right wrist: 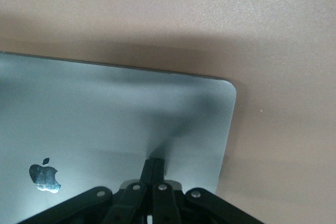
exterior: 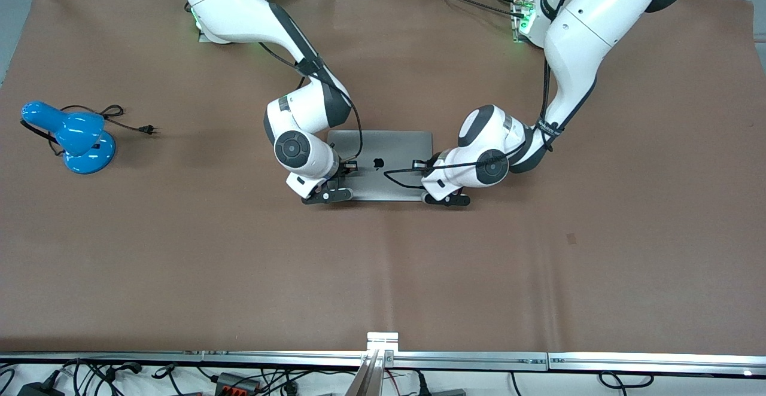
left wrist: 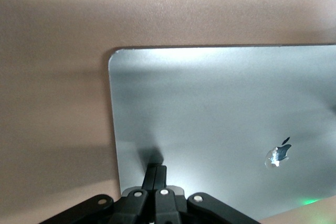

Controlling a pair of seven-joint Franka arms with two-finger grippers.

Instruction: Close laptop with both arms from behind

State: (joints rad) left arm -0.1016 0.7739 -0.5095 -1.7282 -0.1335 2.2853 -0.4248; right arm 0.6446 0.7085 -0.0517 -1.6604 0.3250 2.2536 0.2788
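Slim silver-grey metal laptop [exterior: 389, 165] lying flat and closed on the brown table covering [exterior: 383, 264], near the middle of the table, lid uppermost with the dark apple logo [exterior: 378, 163] showing. Two large white jointed robot arms reach down onto it from their bases along the table's upper edge in the front view.

Right arm [exterior: 299, 115]: its black two-finger gripper [exterior: 327, 195] sits at the lid's corner nearer the front camera, toward the right arm's end of the table. In the right wrist view the right gripper [right wrist: 153, 169] has its fingers pressed together, the joined tips touching the lid surface [right wrist: 115, 119] close to a rounded corner; nothing is pinched between them.

Left arm [exterior: 574, 49]: its black two-finger gripper [exterior: 447, 200] sits at the lid's other camera-side corner, toward the left arm's end of the table. In the left wrist view the left gripper [left wrist: 155, 174] likewise has its fingers pressed together, the tips resting on the lid [left wrist: 220, 114] just beside its edge, with the apple logo [left wrist: 278, 154] well apart from them.

A glossy blue desk lamp [exterior: 72, 136] with a black cord and plug [exterior: 128, 122] lies on the covering well apart from the laptop, at the right arm's end of the table
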